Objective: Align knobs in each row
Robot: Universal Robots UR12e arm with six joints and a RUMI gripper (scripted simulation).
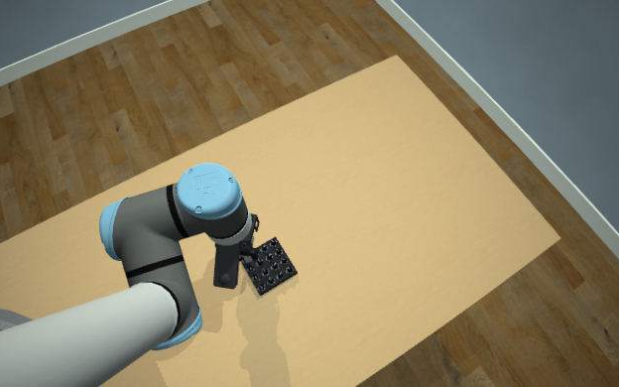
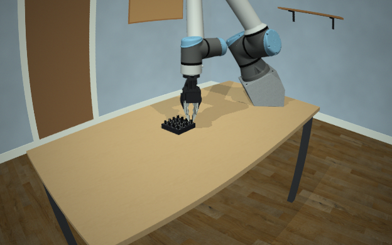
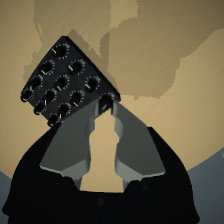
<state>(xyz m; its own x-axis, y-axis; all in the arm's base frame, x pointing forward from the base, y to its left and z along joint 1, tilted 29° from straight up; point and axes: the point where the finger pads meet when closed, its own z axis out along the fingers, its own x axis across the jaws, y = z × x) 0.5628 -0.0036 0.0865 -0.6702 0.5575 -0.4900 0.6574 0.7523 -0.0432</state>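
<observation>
While the knob box rests on the table near its middle, the gripper is held upright over the box's corner nearest the robot base. The jaws are closed narrowly around the corner knob, which is gripped between the fingertips. The knobs' pointing marks cannot be told apart.

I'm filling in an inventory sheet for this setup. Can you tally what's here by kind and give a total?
Table: 1
Robot arm: 1
Knob box: 1
Knobs: 16, in a four-by-four grid, counting the corner knob that the end effector is shut on
Total: 19
</observation>
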